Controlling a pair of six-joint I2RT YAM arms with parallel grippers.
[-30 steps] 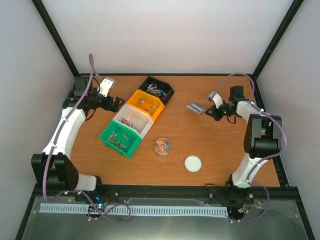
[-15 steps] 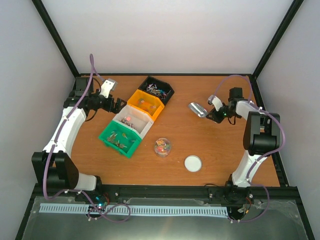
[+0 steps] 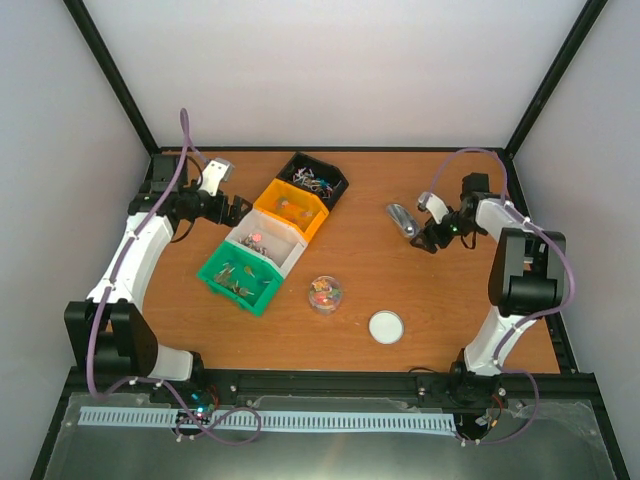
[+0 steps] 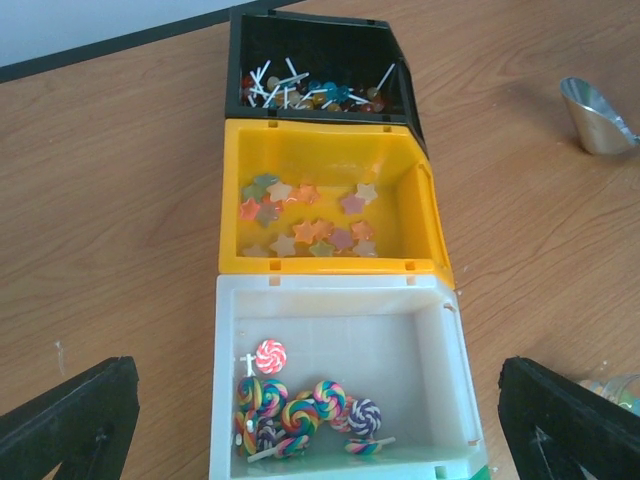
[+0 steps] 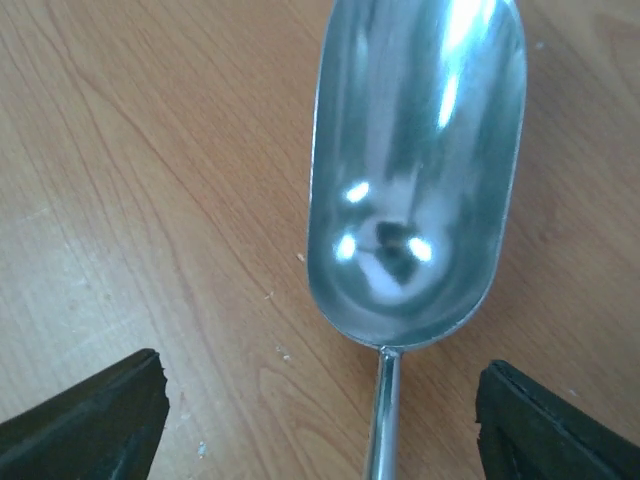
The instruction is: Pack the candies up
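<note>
Candies lie in a row of bins: small wrapped ones in the green bin [image 3: 240,278], swirl lollipops [image 4: 300,410] in the white bin [image 4: 340,330], stars [image 4: 305,215] in the yellow bin [image 4: 320,150], and stick sweets in the black bin [image 4: 310,40]. More candies sit in a clear jar [image 3: 327,294]. My left gripper [image 4: 320,430] hangs open over the near end of the white bin, holding nothing. My right gripper [image 5: 325,420] is open, its fingers [image 5: 90,420] wide on either side of the metal scoop's handle [image 5: 383,420] without touching it. The empty scoop [image 5: 415,170] lies on the table.
A white round lid [image 3: 386,327] lies on the wooden table in front of the jar. The scoop [image 3: 402,218] rests right of the bins, towards the back. Black frame posts and pale walls close in the table's back and sides.
My right gripper has gone from shut to open and let go of the scoop's handle. The scoop has shifted slightly right and now rests on the table. The left arm has not moved.
</note>
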